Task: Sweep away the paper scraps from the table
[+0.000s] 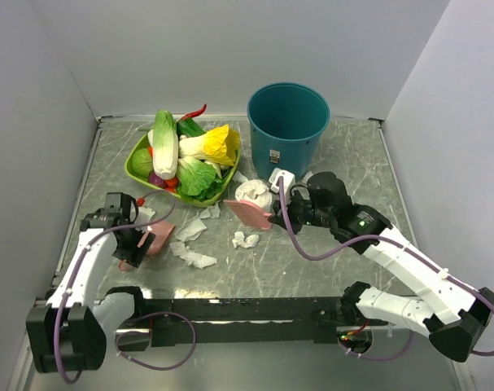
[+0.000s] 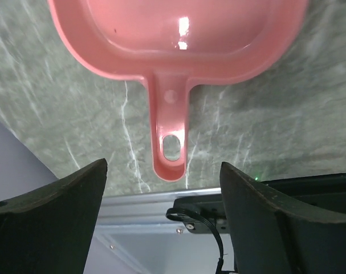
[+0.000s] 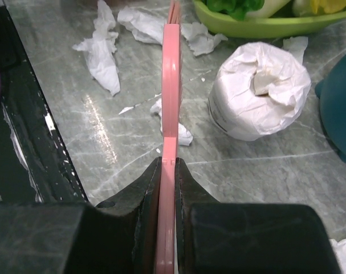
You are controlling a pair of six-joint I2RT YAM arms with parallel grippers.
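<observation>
Paper scraps [image 1: 245,239] lie scattered on the table [image 1: 312,269], centre-left, near the green tray [image 1: 137,167]. My right gripper [image 3: 167,168] pinches a pink scraper [image 3: 171,85] edge-on, with scraps just beyond it. My left gripper [image 2: 163,166] is spread wide, with the pink dustpan [image 2: 178,51] handle between the fingers.

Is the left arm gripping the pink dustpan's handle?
No, the left wrist view shows its fingers spread wide either side of the dustpan handle, not touching it.

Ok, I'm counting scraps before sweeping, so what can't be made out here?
Top view: the right gripper and tissue roll could hide more scraps.
Left wrist view: the dustpan is cut off by the top edge.
Right wrist view: the pink tool is edge-on, shape unclear.
</observation>
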